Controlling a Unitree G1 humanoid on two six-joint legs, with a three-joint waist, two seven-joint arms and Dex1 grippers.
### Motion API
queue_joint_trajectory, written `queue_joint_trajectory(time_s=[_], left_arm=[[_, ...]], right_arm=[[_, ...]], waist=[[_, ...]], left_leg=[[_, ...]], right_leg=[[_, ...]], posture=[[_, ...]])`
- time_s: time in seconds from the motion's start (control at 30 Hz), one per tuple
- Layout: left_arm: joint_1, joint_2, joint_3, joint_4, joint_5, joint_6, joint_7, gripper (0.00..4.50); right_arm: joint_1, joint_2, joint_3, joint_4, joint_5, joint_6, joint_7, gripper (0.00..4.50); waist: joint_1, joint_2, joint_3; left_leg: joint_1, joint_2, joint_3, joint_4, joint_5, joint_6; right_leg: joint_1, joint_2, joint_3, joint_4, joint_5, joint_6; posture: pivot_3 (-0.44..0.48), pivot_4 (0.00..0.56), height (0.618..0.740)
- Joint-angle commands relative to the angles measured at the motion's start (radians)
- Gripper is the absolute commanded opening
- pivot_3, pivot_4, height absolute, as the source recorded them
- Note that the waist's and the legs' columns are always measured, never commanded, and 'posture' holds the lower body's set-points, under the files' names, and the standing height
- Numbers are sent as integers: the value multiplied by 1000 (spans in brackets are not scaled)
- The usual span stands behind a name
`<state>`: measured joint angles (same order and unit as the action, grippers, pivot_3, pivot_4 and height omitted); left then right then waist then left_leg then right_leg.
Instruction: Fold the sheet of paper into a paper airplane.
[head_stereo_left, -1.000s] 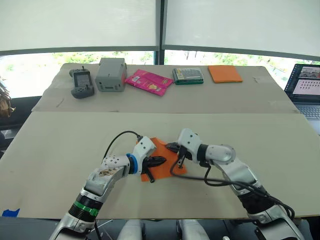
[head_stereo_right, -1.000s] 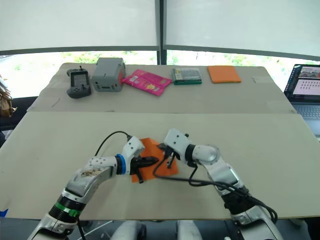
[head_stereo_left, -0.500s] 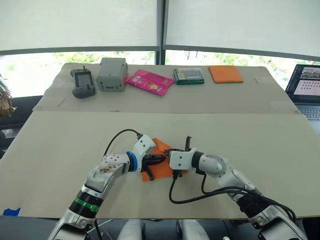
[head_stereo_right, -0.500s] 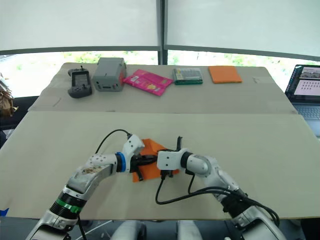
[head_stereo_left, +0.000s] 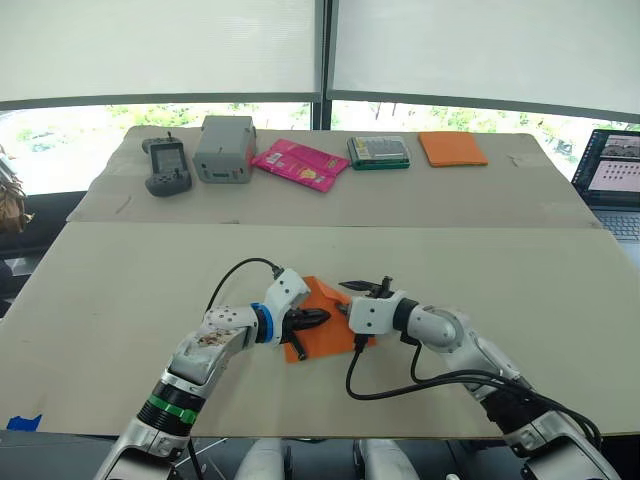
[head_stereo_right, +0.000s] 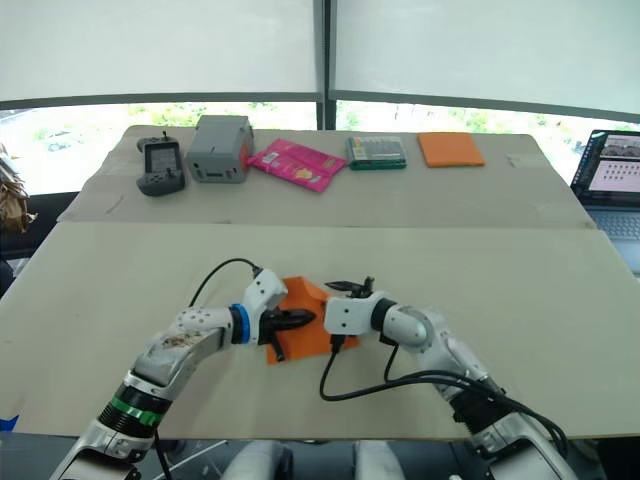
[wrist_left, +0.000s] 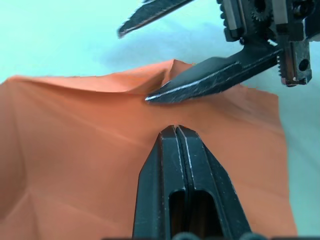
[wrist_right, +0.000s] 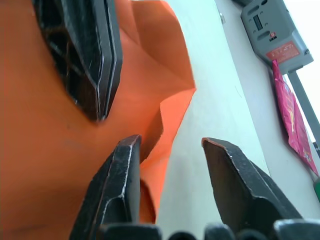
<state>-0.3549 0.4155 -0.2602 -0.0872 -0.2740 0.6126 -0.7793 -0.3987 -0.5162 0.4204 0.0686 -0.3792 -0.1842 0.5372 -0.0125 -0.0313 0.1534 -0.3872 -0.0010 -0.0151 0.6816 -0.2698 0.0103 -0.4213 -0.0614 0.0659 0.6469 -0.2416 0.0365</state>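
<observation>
The sheet of paper (head_stereo_left: 328, 338), thin bright orange with crease lines, lies flat on the near table between my two arms. My left gripper (head_stereo_left: 318, 318) is shut, its closed tips (wrist_left: 176, 131) resting on the middle of the sheet. From the right, my right gripper (head_stereo_left: 346, 296) stands open at the sheet's far edge. One of its fingers (wrist_right: 122, 175) lies on the paper beside a small raised fold (wrist_right: 172, 112); the other finger (wrist_right: 235, 172) is over bare table. The paper airplane as a finished shape is not in view.
On the far table lie a grey handheld controller (head_stereo_left: 165, 166), a grey box (head_stereo_left: 222, 148), a pink packet (head_stereo_left: 298, 163), a green case (head_stereo_left: 378, 151) and a thick orange pad (head_stereo_left: 452, 147). A laptop (head_stereo_left: 612, 175) sits at the far right edge.
My right gripper swung from pointing down over the sheet's right part to lying low, open, at its far edge. The left gripper stayed shut on the sheet's middle.
</observation>
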Motion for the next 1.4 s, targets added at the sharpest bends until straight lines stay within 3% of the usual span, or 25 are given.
queue_joint_trajectory(time_s=[0.03, 0.3, 0.53, 0.83, 1.0, 1.13, 1.4], left_arm=[[-6, 13, 3, 13, 14, -2, -4, 0], [-11, 10, -2, 18, 15, -4, -10, 0], [-18, 11, -5, 27, 22, -12, -15, 0], [-28, 6, 16, 32, 7, 0, -12, 0], [-66, -21, 100, 37, -69, 57, -6, 0], [-123, -43, 186, 66, -126, 91, 11, 0], [-189, -74, 220, 81, -160, 113, 20, 0]], right_arm=[[17, -27, -41, 12, -3, -2, -4, 2286], [26, -23, -52, 10, 2, 2, 14, 2286], [21, 1, -44, 8, 8, 10, 31, 90], [14, -27, 17, 42, -112, -102, 0, 41], [-10, -51, 83, 115, -305, -188, -123, 41], [-15, -49, 96, 142, -346, -210, -158, 41], [-16, -47, 95, 165, -363, -197, -168, 41]], waist=[[0, 0, 0], [0, 0, 0], [-1, 0, 0], [-3, 0, 0], [-7, -2, -1], [-11, -8, -5], [-21, -9, -6]], left_leg=[[0, 0, 0, 0, 0, 0], [1, 0, 0, 0, 0, 0], [1, 0, 0, 0, 0, 0], [1, 0, 1, 0, 0, 0], [2, 0, 1, 0, 0, 0], [6, 1, 0, 0, 0, 0], [28, 1, 0, -4, 0, 0]], right_leg=[[0, 0, 0, 0, 0, 0], [1, 0, 0, 0, 0, 0], [1, 0, 0, 0, 0, 0], [1, 0, 0, 0, 0, 0], [1, 1, 0, 0, 0, 0], [4, 2, 0, 1, 0, 0], [29, 2, -1, -7, 0, 0]], posture=[[0, 150, 740], [0, 150, 740], [0, 150, 740], [0, 150, 740], [0, 150, 740], [0, 150, 740], [0, 150, 740]])
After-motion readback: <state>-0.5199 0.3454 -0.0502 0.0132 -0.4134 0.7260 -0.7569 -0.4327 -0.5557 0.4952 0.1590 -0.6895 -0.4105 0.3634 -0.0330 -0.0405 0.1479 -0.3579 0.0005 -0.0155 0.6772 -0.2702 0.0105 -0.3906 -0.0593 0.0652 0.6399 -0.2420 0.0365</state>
